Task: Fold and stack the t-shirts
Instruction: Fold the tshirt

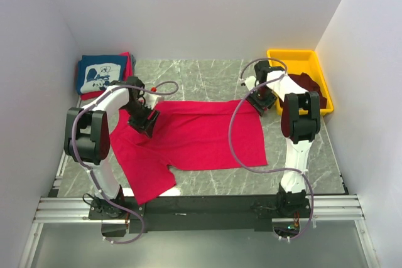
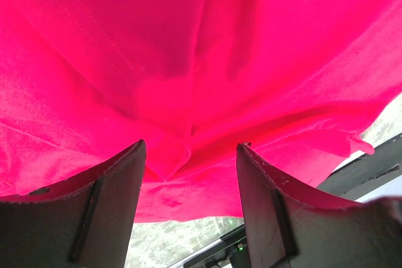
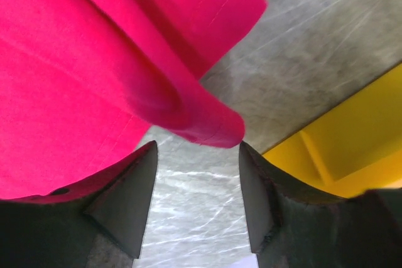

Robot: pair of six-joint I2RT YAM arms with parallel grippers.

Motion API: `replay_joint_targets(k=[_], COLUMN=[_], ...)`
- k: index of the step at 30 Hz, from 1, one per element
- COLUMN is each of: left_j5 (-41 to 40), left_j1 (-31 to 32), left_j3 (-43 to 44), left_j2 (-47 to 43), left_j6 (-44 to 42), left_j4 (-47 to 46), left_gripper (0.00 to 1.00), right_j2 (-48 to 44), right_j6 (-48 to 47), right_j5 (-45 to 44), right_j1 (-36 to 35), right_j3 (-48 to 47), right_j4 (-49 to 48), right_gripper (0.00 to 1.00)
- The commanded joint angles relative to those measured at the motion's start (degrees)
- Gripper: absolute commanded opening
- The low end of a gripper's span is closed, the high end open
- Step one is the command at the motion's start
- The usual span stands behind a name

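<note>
At the near edge, a silver aluminium frame rail (image 1: pixel 63 208) carries the bases of both white-and-black arms. Beyond it, a plain bright red cloth t-shirt (image 1: pixel 201 136) lies spread across the middle of the grey marble-patterned table (image 1: pixel 207 73), with one sleeve reaching toward the near-left edge and its far edge partly doubled over. The left gripper (image 1: pixel 143 122) sits over the shirt's far-left portion. In the left wrist view its jaws stand apart, and a bunched fold of red cloth lies in the gap at the fingertips without being clamped. The right gripper (image 1: pixel 260 103) sits at the shirt's far-right corner, near a yellow rectangular plastic bin (image 1: pixel 292 54). In the right wrist view its jaws are likewise parted, a rolled red hem lies just ahead of the tips, and nothing is held. A folded navy blue t-shirt with a white printed graphic (image 1: pixel 100 73) rests on folded red cloth in the far-left corner of the table. Dark maroon cloth (image 1: pixel 311 86) lies heaped inside the bin at the far right, partly hidden by the right arm.
</note>
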State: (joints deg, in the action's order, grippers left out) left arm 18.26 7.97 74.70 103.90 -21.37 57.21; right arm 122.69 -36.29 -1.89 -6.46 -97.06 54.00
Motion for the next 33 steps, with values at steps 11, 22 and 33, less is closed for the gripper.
replay_joint_targets(k=[11,22,33], left_j5=[-2.3,-3.1,-10.3], left_j1=[-0.1,1.3,2.8], left_j3=[1.7,1.2,-3.8], left_j2=[0.3,0.3,-0.6], left_j6=[2.6,3.3,3.3], left_j4=[-1.7,-3.2,-3.7], left_gripper=[0.65,0.66,0.61], right_j2=[1.7,0.4,-1.4], right_j6=[-2.4,-2.8,-1.8], right_j5=[-0.7,1.7,5.6], right_j1=[1.2,1.4,1.4], right_j3=[-3.1,-5.2,-8.2], right_j4=[-3.5,-0.1,2.2], right_gripper=[0.27,0.0,0.0])
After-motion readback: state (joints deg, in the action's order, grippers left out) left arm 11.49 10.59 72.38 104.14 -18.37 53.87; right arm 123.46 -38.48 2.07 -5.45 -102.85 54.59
